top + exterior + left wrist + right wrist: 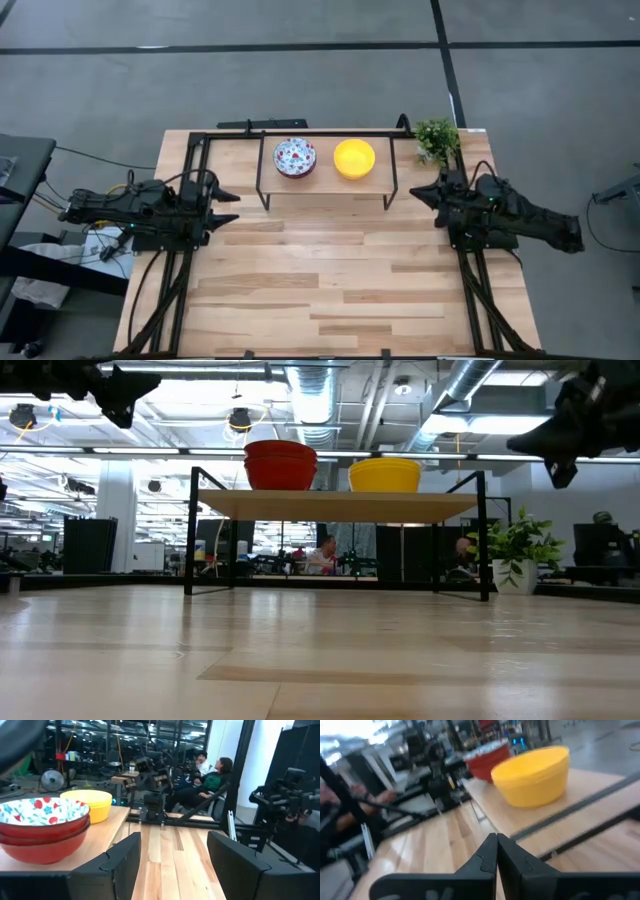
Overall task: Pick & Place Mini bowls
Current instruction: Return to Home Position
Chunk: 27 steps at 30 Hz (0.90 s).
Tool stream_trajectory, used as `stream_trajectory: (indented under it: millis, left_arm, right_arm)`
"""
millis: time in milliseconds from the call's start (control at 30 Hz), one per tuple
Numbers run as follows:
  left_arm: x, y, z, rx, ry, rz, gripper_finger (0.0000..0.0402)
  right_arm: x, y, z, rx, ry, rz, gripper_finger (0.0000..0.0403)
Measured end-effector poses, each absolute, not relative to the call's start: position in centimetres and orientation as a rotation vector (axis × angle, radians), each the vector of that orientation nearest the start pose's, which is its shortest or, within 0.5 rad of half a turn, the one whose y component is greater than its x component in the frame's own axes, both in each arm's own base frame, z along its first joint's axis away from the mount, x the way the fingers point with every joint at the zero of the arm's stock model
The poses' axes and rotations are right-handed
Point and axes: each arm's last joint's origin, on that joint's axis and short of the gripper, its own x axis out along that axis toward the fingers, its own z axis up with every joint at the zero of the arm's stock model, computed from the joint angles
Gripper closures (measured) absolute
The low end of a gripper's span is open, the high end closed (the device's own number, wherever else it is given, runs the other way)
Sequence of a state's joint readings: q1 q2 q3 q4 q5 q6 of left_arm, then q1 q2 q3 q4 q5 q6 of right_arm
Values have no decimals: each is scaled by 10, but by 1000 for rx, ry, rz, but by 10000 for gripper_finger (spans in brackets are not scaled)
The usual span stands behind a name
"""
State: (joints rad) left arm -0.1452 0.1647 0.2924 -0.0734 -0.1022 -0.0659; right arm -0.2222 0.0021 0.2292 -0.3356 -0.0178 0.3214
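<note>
On shelf (325,182), bench (320,280) far edge: speckled red bowls (295,157), yellow bowls (354,158), nested by colour, job seemingly done; side edges: left end effector (228,206) released, right end effector (496,842) clenched empty.

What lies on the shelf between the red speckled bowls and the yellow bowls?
Nothing: only a bare strip of the wooden shelf separates the red speckled bowls from the yellow bowls, clearest in the high view.

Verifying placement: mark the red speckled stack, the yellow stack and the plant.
red speckled stack (294,157): high view, top bowl's inside
yellow stack (354,158): high view, top bowl's inside
plant (437,138): high view, leaves
</note>
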Motion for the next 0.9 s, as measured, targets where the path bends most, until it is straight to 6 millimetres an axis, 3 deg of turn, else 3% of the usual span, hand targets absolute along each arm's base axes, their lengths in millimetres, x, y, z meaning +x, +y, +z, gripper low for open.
stream_trajectory:
  millis: [100, 333, 733, 900]
  left_arm:
    - [92, -11, 237, -90, -46, -47, 174]
    - [97, -11, 223, -98, -51, -47, 174]
    - [101, -13, 209, -88, -67, -94, 174]
    - [101, -13, 210, -88, -71, -94, 174]
  right_arm:
    - [76, -18, 206, 405, 60, -267, 403]
    - [76, -18, 204, 390, 79, -273, 403]
    - [77, -18, 203, 219, 84, -265, 403]
    - [88, -18, 185, 208, 34, -213, 403]
